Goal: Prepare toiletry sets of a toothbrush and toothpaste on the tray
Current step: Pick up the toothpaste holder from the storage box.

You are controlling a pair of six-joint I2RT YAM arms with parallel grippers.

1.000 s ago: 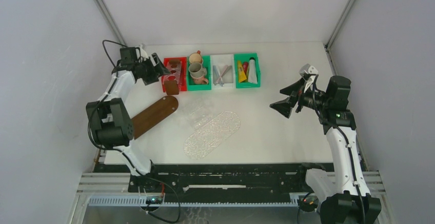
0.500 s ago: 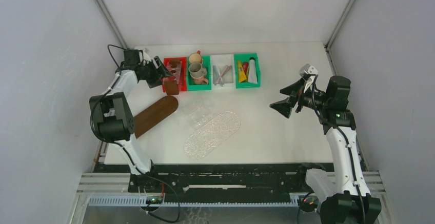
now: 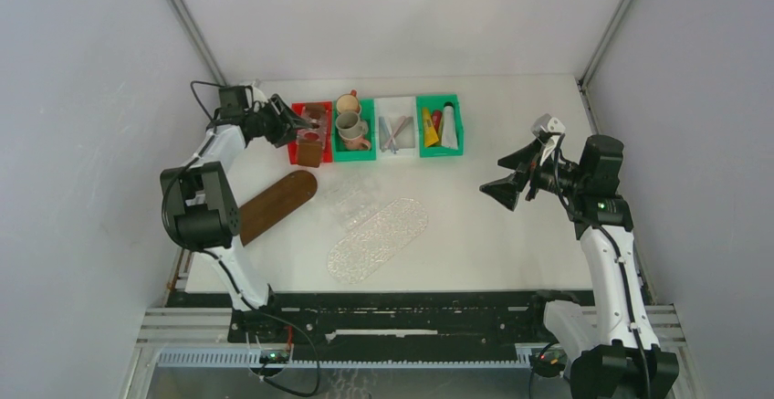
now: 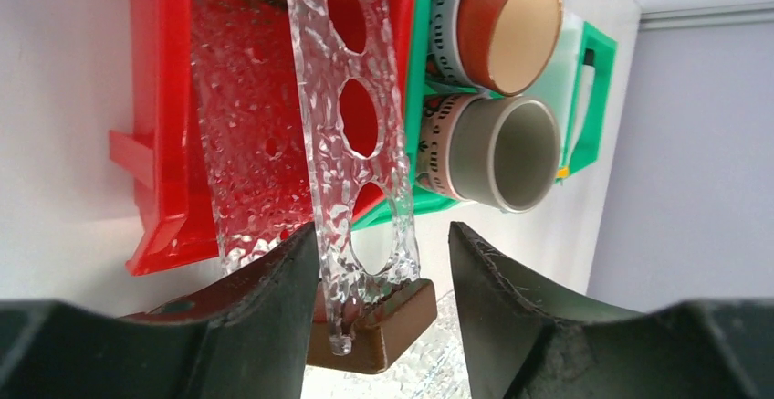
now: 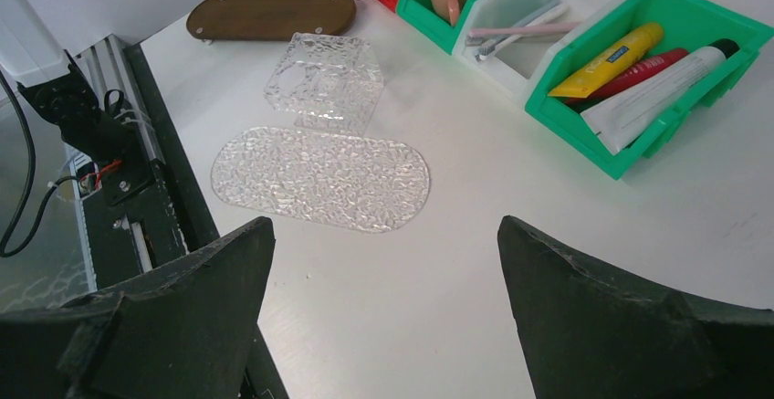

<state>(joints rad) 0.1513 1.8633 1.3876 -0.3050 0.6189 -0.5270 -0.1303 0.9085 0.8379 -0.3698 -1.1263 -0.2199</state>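
Note:
The toothbrushes (image 3: pixel 394 131) lie in a white bin at the back, pink and pale in the right wrist view (image 5: pixel 522 32). Yellow, red and white tubes (image 3: pixel 437 127) lie in the green bin beside it; the yellow tube (image 5: pixel 607 57) shows in the right wrist view. A clear oval tray (image 3: pixel 379 239) lies mid-table. My left gripper (image 3: pixel 297 127) is open at the red bin (image 4: pixel 160 98), its jaws either side of the end of a clear holed holder (image 4: pixel 351 125), which rests against the left finger. My right gripper (image 3: pixel 507 177) is open and empty, hovering right of the tray (image 5: pixel 319 178).
A brown wooden tray (image 3: pixel 274 205) lies left of the clear tray. A clear box (image 5: pixel 324 79) sits between the trays and the bins. Four cups (image 4: pixel 502 148) stand in a green bin next to the red one. A brown block (image 4: pixel 379 326) sits at the red bin's near end.
My left gripper has moved right, from beside the red bin to its edge, with the clear holder now between the fingers. The right arm has not moved.

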